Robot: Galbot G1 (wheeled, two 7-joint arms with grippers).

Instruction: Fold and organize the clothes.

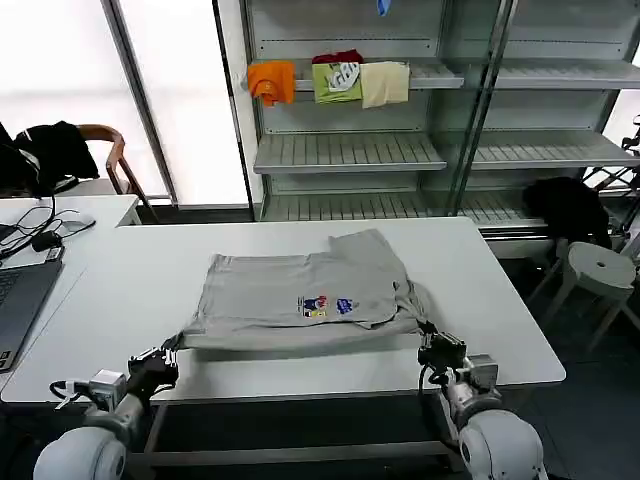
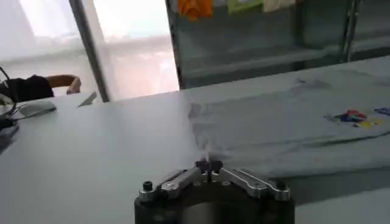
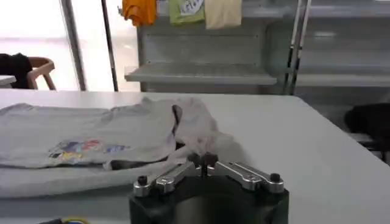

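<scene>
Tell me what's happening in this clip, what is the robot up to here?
The robot is folding a light grey T-shirt on the white table. The shirt lies partly folded, its chest print facing up. The left gripper pinches the shirt's near left corner and the right gripper pinches the near right corner, both at the table's front edge. Orange, green and cream garments hang on the shelf behind.

Head view downward; low wrist views tableward.
</scene>
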